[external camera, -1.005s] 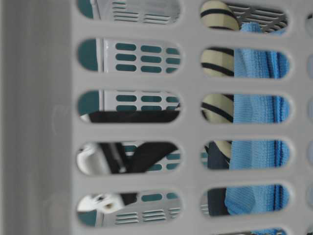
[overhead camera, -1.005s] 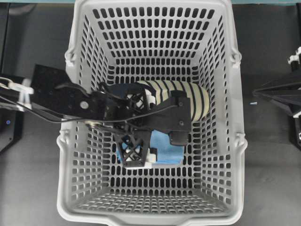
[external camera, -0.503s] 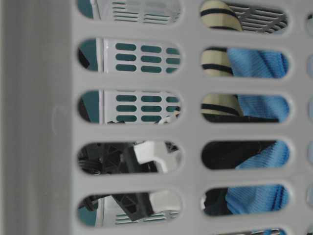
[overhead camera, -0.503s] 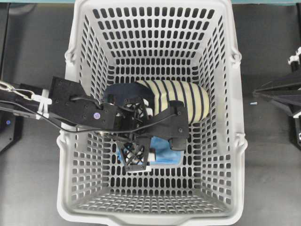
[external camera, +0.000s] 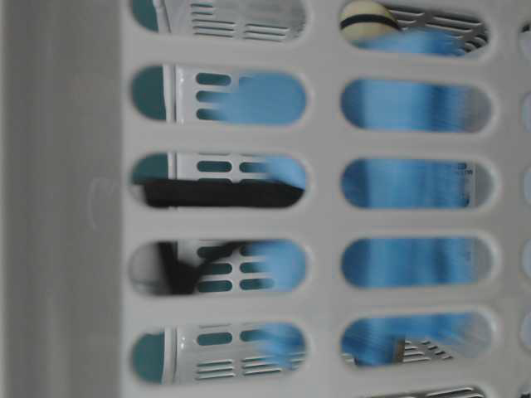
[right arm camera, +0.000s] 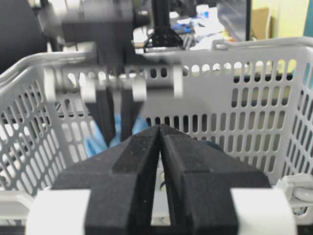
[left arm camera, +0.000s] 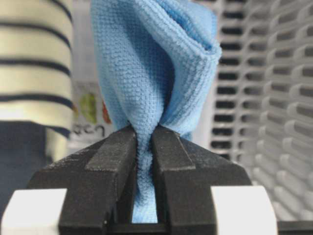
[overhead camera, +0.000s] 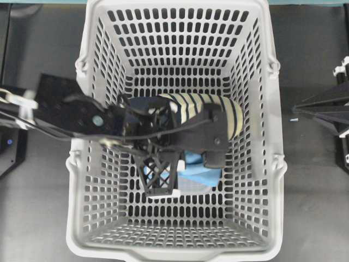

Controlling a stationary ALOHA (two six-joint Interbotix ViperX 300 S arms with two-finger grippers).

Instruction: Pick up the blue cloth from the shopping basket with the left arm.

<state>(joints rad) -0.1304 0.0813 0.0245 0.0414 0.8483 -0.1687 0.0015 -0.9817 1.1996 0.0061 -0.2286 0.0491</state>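
Note:
The blue cloth is pinched between the jaws of my left gripper, which is shut on a fold of it, and the rest fans out beyond the fingertips. From overhead, the left gripper reaches down inside the shopping basket, with a bunch of the blue cloth showing beside its lattice finger. In the table-level view the blue cloth is a blur behind the basket wall. My right gripper is shut and empty outside the basket.
A cream-and-navy striped slipper lies in the basket just behind the left gripper, and it shows as the slipper at the left of the wrist view. The basket's slotted walls stand close around the left arm. The right gripper rests at the right edge.
The left gripper's jaws have closed from wide open onto the blue cloth. The cloth has bunched up and shifted, now smeared with motion in the table-level view. The right arm has not moved.

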